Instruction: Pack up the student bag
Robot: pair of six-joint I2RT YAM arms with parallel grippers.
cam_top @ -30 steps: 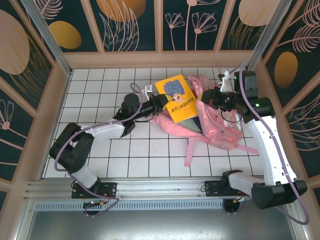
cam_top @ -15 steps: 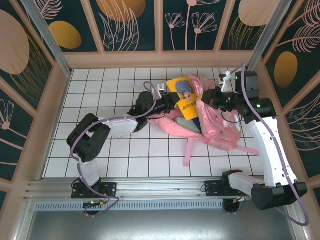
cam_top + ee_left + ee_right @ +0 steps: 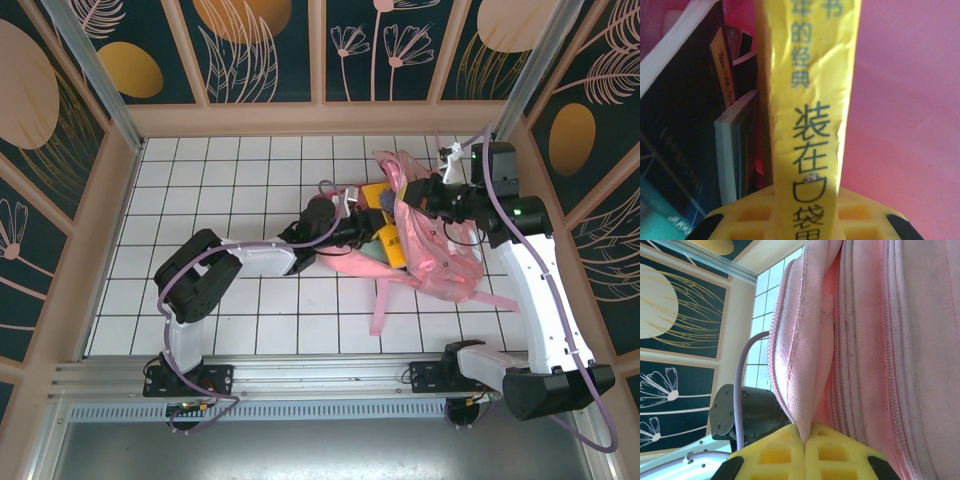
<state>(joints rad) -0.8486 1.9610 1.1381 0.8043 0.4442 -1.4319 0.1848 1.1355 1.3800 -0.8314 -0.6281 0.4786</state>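
The left gripper (image 3: 807, 212) pinches a yellow book (image 3: 807, 90) edge-on, one pad pressed to each cover. Straight ahead of it is the pink inside of the student bag (image 3: 445, 265), which lies on its side with its mouth toward this arm. Seen from above, the book is partly through that mouth. Just left of the gripper, inside the bag, a dark book (image 3: 685, 105) and a grey-edged book (image 3: 732, 155) stand side by side. The right gripper (image 3: 805, 442) is pressed together on a fold of the bag's rim, holding the mouth up and open.

The packing looks well along, with two books apparently in and a third entering. It remains to push that book home, let go and probably close the bag.

Counted: one bag, three books, two grippers.
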